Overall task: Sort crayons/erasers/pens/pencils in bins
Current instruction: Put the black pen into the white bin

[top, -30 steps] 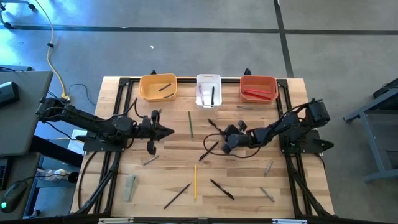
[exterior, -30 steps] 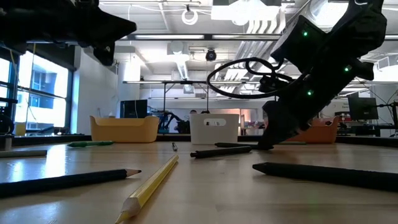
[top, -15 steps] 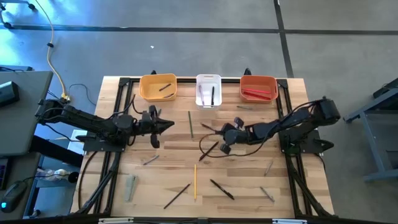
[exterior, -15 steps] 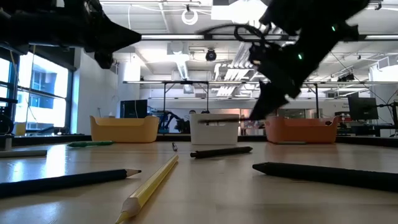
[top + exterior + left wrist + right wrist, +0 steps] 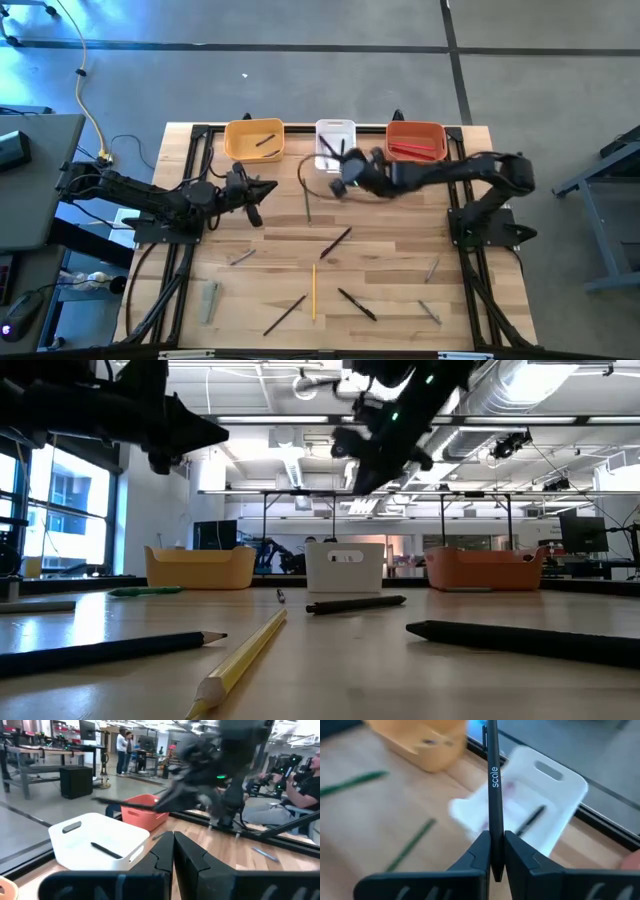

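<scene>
On my left side, the left gripper [image 5: 262,188] hangs over the table in front of the yellow-orange bin [image 5: 254,140], fingers pressed together on nothing; that arm is only waiting. That bin holds two dark sticks already. Just beside it on the wood lies a green pen [image 5: 306,199].

In the middle, the white bin [image 5: 540,815] is my target, with a black pen already lying inside. My right gripper [image 5: 494,852] is up in the air near the front of it, fingers clamped on a black pen [image 5: 493,785] marked "scale", which stands out long past the fingertips toward the bin. In the high view the right gripper [image 5: 350,172] sits at the white bin's [image 5: 335,145] near edge.

I judge the step in hand to be carrying this pen over and dropping it. To do it well I want to keep the grip firm until the pen's whole length is over the tub's opening, line the pen with the bin's long side, lower it close to the rim, then let go so it doesn't bounce out or hang across the wall.

Farther right, the red-orange bin [image 5: 416,140] holds the red pencils [image 5: 416,151]. More sticks lie loose on the table [image 5: 390,290], including a yellow pencil [image 5: 313,291].
</scene>
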Action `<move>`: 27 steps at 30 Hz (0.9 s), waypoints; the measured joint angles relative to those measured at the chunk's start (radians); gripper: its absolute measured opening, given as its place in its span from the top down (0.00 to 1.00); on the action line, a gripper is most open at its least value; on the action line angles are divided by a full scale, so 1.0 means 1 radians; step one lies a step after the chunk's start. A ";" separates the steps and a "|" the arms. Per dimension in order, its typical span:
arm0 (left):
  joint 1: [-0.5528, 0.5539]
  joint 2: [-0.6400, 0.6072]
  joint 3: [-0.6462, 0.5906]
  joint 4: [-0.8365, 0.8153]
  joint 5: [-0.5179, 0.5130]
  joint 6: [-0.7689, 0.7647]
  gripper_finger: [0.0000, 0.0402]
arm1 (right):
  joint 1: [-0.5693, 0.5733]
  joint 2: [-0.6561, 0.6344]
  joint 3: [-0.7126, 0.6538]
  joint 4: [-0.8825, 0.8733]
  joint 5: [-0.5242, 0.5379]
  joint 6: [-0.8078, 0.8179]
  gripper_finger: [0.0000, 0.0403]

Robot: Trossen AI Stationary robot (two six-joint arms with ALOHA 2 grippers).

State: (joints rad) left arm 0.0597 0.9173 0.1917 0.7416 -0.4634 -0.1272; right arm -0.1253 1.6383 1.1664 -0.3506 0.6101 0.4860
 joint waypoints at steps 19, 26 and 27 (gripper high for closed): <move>0.002 0.000 0.000 -0.020 -0.021 0.072 1.00 | -0.286 0.341 0.372 -0.304 -0.341 -0.003 0.95; 0.002 0.000 0.000 -0.021 -0.021 0.079 1.00 | -0.309 0.367 0.380 -0.320 -0.378 0.007 0.95; 0.002 0.000 0.000 -0.023 -0.021 0.079 1.00 | -0.312 0.368 0.380 -0.322 -0.379 0.007 0.95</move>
State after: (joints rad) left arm 0.0616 0.9173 0.1917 0.7190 -0.4848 -0.0479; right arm -0.4372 2.0066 1.5463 -0.6721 0.2312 0.4931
